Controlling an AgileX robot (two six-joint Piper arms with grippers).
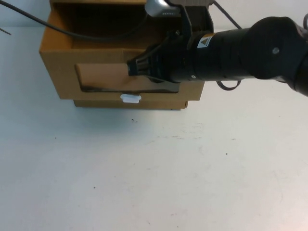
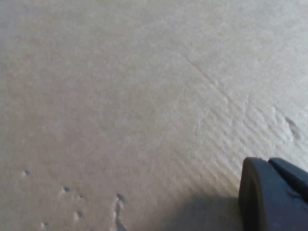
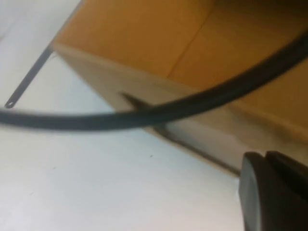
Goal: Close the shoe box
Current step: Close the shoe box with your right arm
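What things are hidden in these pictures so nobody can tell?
- High view: the right arm covers the right half of the shoe box window.
- High view: the box's inside is dark and cut off by the top edge.
- Left wrist view: only a corner of the left pincer shows, close to cardboard.
- Right wrist view: the right pincer, beside the box, is cut off; a blurry cable crosses the box.

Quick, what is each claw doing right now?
Left gripper: close to bare cardboard; open or closed cannot be told.
Right gripper: at the shoe box front window; cannot be told.
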